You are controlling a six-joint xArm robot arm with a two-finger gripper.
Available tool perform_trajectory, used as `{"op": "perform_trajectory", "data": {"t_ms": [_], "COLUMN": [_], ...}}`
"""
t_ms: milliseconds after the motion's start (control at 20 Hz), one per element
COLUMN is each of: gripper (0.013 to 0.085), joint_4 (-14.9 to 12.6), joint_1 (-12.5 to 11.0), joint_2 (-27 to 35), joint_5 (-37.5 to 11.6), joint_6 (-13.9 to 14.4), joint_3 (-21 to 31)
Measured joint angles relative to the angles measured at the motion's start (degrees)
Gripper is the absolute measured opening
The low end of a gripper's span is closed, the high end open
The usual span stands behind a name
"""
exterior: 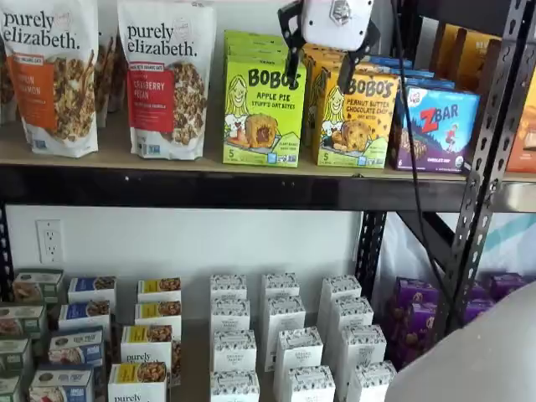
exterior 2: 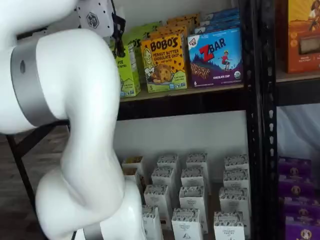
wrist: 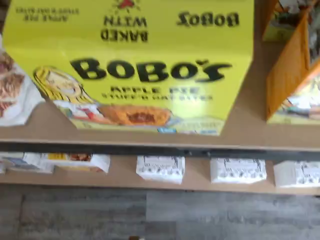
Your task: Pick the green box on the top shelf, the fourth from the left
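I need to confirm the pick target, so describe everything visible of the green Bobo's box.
The green box is a lime-green cardboard carton printed "BOBO'S Apple Pie", with a cartoon blonde girl and a baked oat bite. It stands upright at the front of the top shelf, matching boxes behind it, the yellow-orange Bobo's box beside it. Nothing grips it.

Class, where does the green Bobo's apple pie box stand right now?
In a shelf view the green box stands upright on the top shelf, between a Purely Elizabeth granola bag and the yellow-orange Bobo's box.
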Motion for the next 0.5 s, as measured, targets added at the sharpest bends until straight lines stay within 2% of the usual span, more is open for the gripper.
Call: {"op": "perform_trajectory", "data": {"t_ms": [500], "gripper": [0.0850], "joint_4": [0.39], "joint_1": [0.54], "joint_2": [7.25], "joint_5": [-3.84], "joint_6": [0.44], "joint_3": [-5.85]}}
